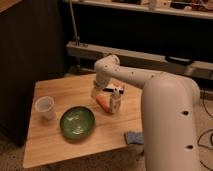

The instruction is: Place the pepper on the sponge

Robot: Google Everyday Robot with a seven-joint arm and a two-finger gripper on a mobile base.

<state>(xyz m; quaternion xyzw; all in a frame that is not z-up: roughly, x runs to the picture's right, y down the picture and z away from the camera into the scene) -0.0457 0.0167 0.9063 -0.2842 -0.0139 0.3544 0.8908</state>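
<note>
Hanging at frame centre over the pepper point(102, 103), the hand point(97, 92) (open or closed, I could not tell) seemed at pickup, needing a firm hold before reaching the lower-right sponge point(133, 137).

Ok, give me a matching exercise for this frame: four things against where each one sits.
1 small orange pepper
2 flat blue-grey sponge
3 round green bowl
4 gripper

a at the wooden table's edge, by the robot's white body
b just above the pepper
c beside the dark-and-white box
d next to the clear plastic cup

Pairs: 1-c, 2-a, 3-d, 4-b
</note>
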